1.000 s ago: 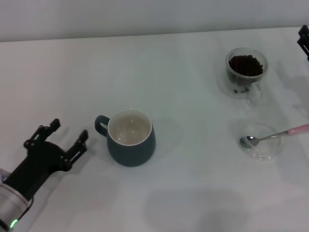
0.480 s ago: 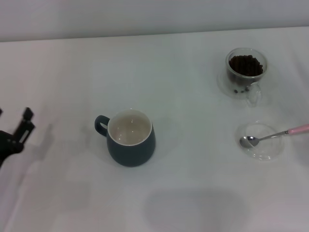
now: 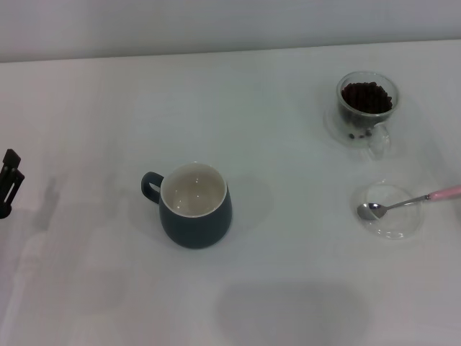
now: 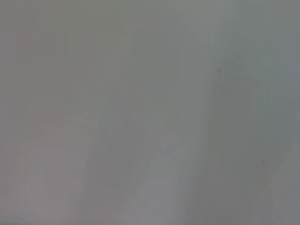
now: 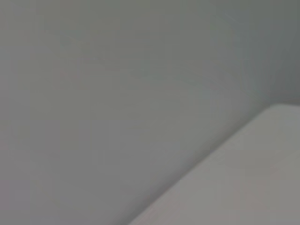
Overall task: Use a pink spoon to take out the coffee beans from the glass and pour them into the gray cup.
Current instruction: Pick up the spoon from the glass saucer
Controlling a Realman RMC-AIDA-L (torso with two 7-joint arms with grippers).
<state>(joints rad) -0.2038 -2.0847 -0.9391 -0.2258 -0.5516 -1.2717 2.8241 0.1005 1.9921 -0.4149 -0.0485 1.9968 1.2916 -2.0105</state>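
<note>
The gray cup (image 3: 196,209) stands left of the table's middle, its cream inside bare and its handle pointing left. At the far right the glass (image 3: 368,108) holds the coffee beans (image 3: 366,96). Nearer the front, the pink spoon (image 3: 408,202) rests with its metal bowl in a flat clear dish (image 3: 387,213) and its pink handle reaching the right edge. Only a dark tip of my left gripper (image 3: 9,182) shows at the left edge, far from the cup. My right gripper is out of view. Both wrist views show only blank pale surface.
The white table (image 3: 288,288) runs across the whole head view, with a pale wall behind its far edge. Wide bare surface lies between the cup and the glass.
My left arm has drawn back to the left, from beside the cup to the picture's edge. My right gripper, seen at the top right a second ago, has left the view.
</note>
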